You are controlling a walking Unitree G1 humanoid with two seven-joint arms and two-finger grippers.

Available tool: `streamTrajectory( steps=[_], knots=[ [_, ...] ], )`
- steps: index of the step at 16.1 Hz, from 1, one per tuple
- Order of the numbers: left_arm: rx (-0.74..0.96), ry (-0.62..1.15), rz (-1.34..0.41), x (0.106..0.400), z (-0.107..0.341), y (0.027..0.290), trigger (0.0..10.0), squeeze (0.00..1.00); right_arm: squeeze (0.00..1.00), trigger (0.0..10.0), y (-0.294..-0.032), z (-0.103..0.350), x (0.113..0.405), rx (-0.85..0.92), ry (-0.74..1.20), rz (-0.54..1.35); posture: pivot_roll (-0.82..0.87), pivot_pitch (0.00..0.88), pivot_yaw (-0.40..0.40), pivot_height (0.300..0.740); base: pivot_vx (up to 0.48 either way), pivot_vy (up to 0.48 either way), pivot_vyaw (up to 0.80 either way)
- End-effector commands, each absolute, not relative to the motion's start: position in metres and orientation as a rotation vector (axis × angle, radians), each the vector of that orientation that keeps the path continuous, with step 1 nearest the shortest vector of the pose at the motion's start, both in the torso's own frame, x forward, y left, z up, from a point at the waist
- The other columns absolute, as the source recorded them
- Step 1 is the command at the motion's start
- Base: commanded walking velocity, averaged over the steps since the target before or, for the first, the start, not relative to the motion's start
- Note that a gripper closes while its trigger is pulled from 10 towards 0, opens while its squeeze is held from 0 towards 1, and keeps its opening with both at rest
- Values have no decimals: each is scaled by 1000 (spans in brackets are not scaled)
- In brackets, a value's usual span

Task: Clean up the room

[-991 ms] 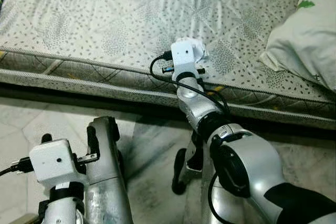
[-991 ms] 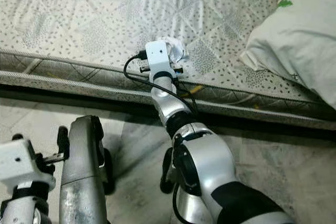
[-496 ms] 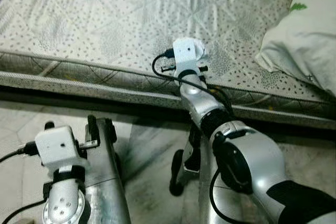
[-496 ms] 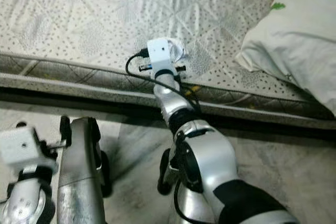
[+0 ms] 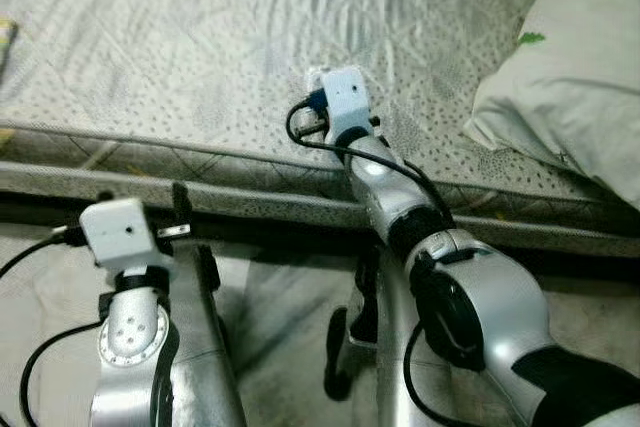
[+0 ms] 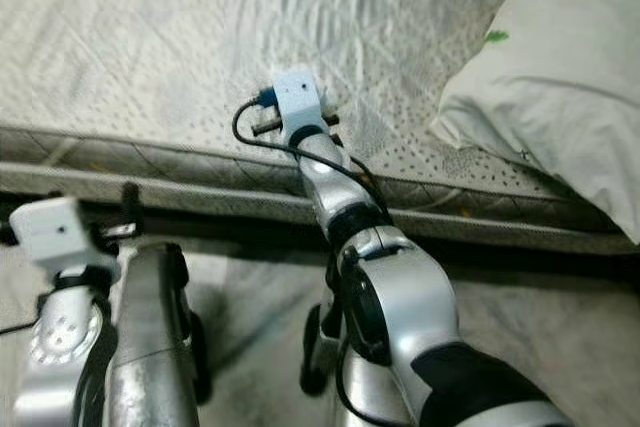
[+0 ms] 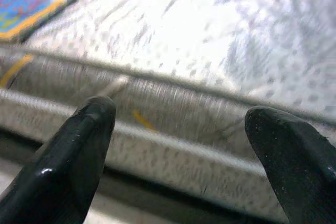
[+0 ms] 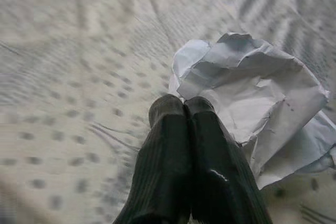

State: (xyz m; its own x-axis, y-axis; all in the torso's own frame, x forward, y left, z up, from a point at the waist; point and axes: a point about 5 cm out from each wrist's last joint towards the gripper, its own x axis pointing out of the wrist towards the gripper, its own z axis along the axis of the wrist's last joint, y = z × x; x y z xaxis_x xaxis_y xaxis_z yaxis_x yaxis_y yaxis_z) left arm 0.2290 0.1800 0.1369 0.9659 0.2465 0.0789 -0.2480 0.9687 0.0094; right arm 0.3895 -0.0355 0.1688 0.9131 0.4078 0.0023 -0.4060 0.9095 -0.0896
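A: Right wrist view first: what is the right gripper (image 8: 182, 109) doing?

B: Its fingers are pressed together with no gap, tips just above the bed (image 5: 200, 37), and the paper (image 8: 252, 98) is crumpled against one side of them. An edge looks pinched between them; it looks clenched on the side of the ball, not around it.

A: What has changed over the last second?

B: The right arm has risen a little over the mattress, and the wrist camera box now hides the paper from the head views, where a white corner peeked out a second ago. The left gripper (image 7: 178, 129) has moved towards the bed's side, fingers spread wide with nothing between them.

A: And for the cleanup?

B: The paper is held just above the bed, near the edge and well clear of the pillow (image 5: 570, 77). I'd judge the paper as picked up, so the right gripper likely needs to stay shut and carry the ball away.
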Motion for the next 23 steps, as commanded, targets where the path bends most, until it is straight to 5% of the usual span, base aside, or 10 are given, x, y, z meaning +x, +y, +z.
streamTrajectory(
  steps=[1, 8, 9, 10, 15, 23],
  knots=[
    [23, -71, 256, 231, 131, 183, 10000, 0, 0, 0, -44, 159, 386, -20, -17, 427, 62, 119, -65, 532, 0, 0, 0],
    [21, -78, 260, 247, 119, 187, 10000, 0, 0, 0, -93, 97, 344, 224, 36, 323, -34, 23, -13, 532, 0, 0, 0],
    [19, -74, 267, 248, 117, 189, 10000, 0, 0, 8667, -92, 93, 337, 211, 43, 347, -39, 23, -5, 532, 0, 0, 0],
    [20, -73, 270, 248, 115, 189, 10000, 0, 0, 10000, -91, 94, 335, 223, 38, 350, -39, 24, -4, 532, 0, 0, 0],
    [29, -86, 267, 245, 113, 191, 10000, 0, 0, 10000, -80, 114, 335, 261, -34, 430, -19, 50, -21, 550, 0, 0, 0],
    [22, -75, 258, 241, 108, 188, 10000, 0, 0, 10000, -70, 121, 331, 270, -20, 456, -11, 60, -24, 643, 0, 0, 0]
  ],
)
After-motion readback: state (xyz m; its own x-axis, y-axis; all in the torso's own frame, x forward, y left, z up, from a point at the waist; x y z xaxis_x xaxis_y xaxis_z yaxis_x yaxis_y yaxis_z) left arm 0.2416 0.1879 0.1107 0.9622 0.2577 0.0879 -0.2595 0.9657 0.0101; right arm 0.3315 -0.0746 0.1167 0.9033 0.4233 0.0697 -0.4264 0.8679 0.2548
